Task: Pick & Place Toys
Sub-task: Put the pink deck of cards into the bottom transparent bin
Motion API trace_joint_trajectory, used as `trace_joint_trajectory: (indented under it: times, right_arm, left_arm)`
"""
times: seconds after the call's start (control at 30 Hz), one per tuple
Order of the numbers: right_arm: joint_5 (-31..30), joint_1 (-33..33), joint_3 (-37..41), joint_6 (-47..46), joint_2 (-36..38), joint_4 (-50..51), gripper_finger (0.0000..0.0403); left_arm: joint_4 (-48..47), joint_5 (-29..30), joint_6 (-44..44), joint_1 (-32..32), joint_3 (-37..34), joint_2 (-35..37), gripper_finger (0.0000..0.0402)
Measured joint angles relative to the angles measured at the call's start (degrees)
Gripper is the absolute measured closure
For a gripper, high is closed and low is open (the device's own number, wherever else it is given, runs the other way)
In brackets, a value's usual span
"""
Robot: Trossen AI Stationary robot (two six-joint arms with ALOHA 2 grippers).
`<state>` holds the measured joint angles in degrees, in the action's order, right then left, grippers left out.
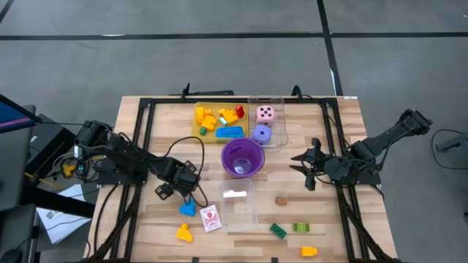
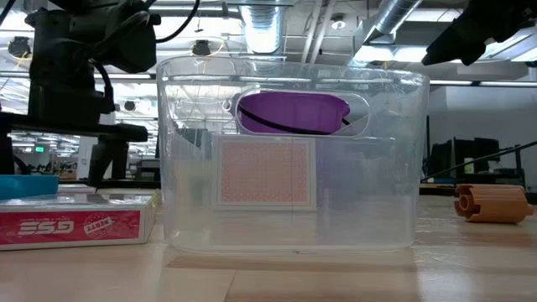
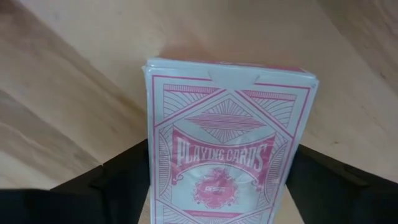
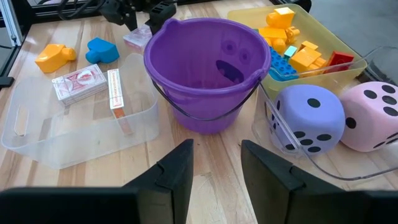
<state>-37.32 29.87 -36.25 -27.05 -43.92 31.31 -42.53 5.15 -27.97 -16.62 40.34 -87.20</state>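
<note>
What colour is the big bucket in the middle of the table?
Purple. The bucket is solid purple with a dark wire handle, clearest in the right wrist view.

We are observing two dark, jointed arms; black cables are looping off the left arm (image 1: 124, 157). The right end effector (image 4: 216, 163) is showing flat black fingers.

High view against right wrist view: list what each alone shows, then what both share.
Only the high view: the green brick, lime brick, orange brick and brown piece on the right arm's side, plus both arms whole.

Only the right wrist view: the dark handle on the cup, seen from the side.

Both: the cup, pink die, purple die, yellow tray of bricks, the clear tray by the cup, blue piece, yellow piece, left pincer and open right pincer.
</note>
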Motion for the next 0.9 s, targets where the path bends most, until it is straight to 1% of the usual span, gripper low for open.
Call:
trace_joint_trajectory:
  times: [0.1, 0.2, 0.27, 0.4, 0.53, 0.63, 0.77, 0.9]
  right_arm:
    - [0.0, 0.0, 0.0, -0.01, 0.0, 0.0, 0.0275]
    - [0.0, 0.0, 0.0, -0.01, 0.0, 0.0, 0.0275]
    - [0.0, 0.0, 0.0, 0.0, 0.02, 0.0, 0.0275]
    - [0.0, 0.0, 0.0, 0.0, 0.01, -0.01, 0.0275]
    - [0.0, 0.02, 0.0, 0.0, 0.0, -0.02, 0.0275]
    - [-0.08, 0.01, 0.0, 0.0, 0.01, -0.13, 0.0275]
    - [-0.51, 0.0, 0.0, 0.42, 0.0, -0.89, 0.0275]
    - [-4.32, 0.0, 0.02, 1.28, 0.01, -2.75, 0.0275]
  left_arm:
    - [-0.4, 0.56, 3.06, -0.02, -0.02, 0.33, 0.0081]
    - [-0.59, 0.9, 6.0, 0.18, -0.28, 1.49, 0.0098]
    - [-0.08, 1.52, 8.46, 0.71, -0.32, 3.05, 0.0101]
    - [-0.56, 2.88, 13.31, 2.32, -0.2, 7.57, 0.0098]
    - [-0.37, 5.1, 15.93, 4.06, -0.2, 13.24, 0.0086]
    - [0.65, 5.4, 18.47, 5.74, -0.2, 17.43, 0.0094]
    - [4.09, 3.29, 22.69, 8.19, -0.17, 21.98, 0.0099]
    - [9.99, -1.94, 26.74, 10.84, -0.1, 24.24, 0.0087]
